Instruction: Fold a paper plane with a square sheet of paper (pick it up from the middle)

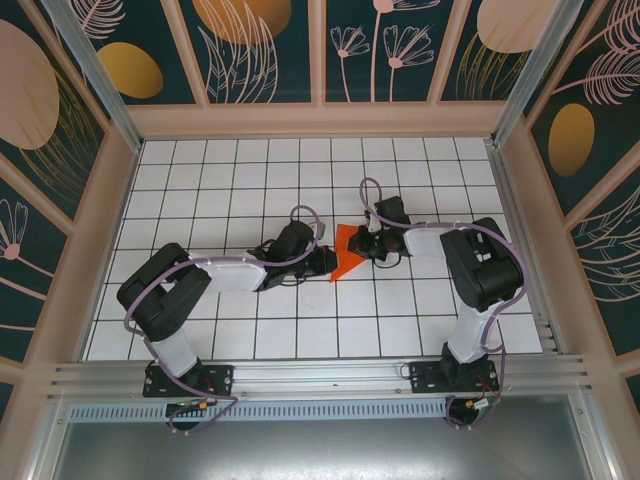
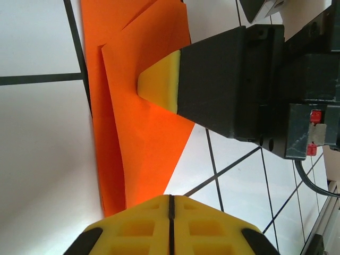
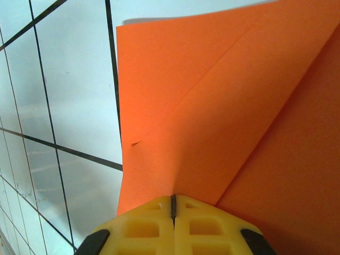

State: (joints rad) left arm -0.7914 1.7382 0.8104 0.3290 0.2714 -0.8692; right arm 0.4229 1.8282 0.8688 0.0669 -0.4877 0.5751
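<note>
Right claw [image 3: 172,201], closed, touches orange paper [image 3: 212,106]; left wrist shows its yellow fingertip [image 2: 158,81], left claw [image 2: 171,201] closed.

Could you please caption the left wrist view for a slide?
Shut left gripper at the edge of the folded orange paper, shut right gripper resting on it.

Top cam looks down from behind, wrist cams hug left claw [image 2: 171,201] and right claw [image 3: 172,198], sharing orange paper [image 2: 143,138] at the tips.
</note>
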